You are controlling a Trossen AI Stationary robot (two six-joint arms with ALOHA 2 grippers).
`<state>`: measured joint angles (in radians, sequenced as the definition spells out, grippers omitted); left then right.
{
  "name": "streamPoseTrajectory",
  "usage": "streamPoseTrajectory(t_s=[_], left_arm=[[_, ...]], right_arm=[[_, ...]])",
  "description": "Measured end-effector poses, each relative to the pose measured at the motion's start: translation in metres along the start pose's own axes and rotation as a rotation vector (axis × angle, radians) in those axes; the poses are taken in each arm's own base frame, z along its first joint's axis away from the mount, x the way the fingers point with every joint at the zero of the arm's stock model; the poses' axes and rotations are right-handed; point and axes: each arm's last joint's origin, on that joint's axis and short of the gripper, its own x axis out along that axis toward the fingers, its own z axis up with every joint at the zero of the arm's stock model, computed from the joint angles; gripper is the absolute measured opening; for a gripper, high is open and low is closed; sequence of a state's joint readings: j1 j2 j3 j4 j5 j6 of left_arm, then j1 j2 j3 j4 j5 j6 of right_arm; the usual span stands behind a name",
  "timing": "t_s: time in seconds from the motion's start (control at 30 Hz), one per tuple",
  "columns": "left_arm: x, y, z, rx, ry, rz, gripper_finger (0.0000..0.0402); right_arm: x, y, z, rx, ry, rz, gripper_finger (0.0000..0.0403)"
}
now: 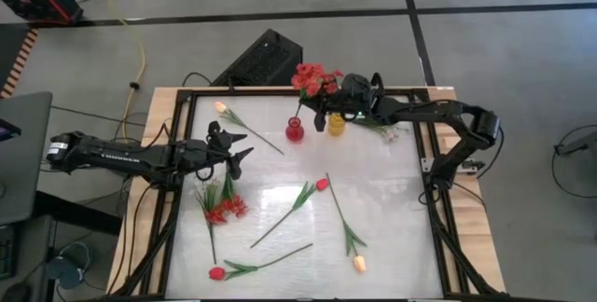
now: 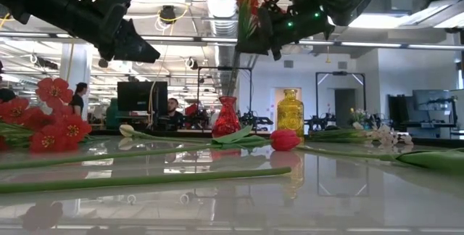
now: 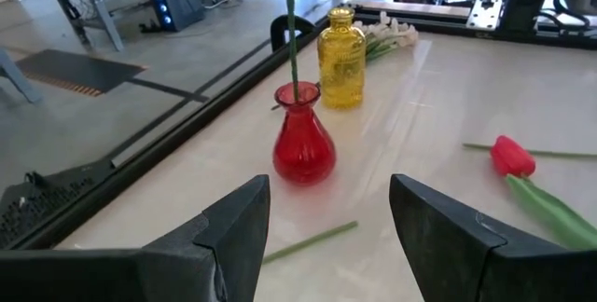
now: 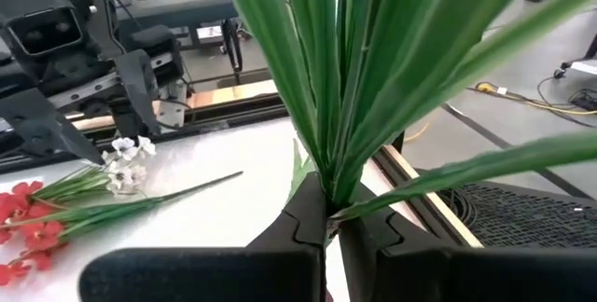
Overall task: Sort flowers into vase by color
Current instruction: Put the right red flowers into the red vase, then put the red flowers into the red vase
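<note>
A bunch of small red blossoms [image 1: 312,78] stands upright over the red vase [image 1: 295,132] at the table's far side. My right gripper [image 1: 320,111] is shut on its leafy stem. The stem [image 3: 292,32] runs down into the red vase's mouth [image 3: 297,89]. A yellow vase [image 1: 336,123] stands just right of the red one. My left gripper [image 1: 244,148] hovers open over the table's left part, pointing toward the vases, with nothing between its fingers [image 3: 238,223]. My right gripper pinches the bunch's green stem and leaves [image 4: 326,185] between its two fingers, below the blossoms. The fingers come about level from the table's right side and lie across the stem. The bunch stands upright, its lower end inside the red vase's mouth.
Loose flowers lie on the white tabletop: a pale tulip [image 1: 222,108] at far left, red blossoms [image 1: 226,209], a red tulip [image 1: 322,185] in the middle, another red tulip [image 1: 217,272] and a peach tulip [image 1: 359,265] near the front. White sprigs [image 1: 387,132] lie beside the yellow vase.
</note>
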<state>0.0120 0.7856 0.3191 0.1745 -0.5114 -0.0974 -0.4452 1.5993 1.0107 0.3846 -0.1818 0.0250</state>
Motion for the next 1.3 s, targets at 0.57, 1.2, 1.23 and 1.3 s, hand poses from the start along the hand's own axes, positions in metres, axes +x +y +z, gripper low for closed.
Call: streamPoseTrajectory(t_s=[0.57,1.2,1.23,1.3], left_arm=[[0.0,-0.001,0.0,-0.082,0.006,-0.045,0.0212],[-0.028,-0.01,0.039,-0.301,0.483,-0.257,0.0212],[-0.03,-0.012,0.039,-0.296,0.531,-0.265,0.0212],[-0.031,-0.016,0.038,-0.299,0.609,-0.267,0.0212]], right_arm=[[0.0,-0.001,-0.008,0.029,0.153,-0.029,0.0138],[-0.022,0.017,0.022,-0.002,0.681,0.055,0.0249],[-0.023,0.02,0.021,0.003,0.697,0.085,0.0249],[-0.024,0.029,0.019,0.005,0.721,0.155,0.0249]])
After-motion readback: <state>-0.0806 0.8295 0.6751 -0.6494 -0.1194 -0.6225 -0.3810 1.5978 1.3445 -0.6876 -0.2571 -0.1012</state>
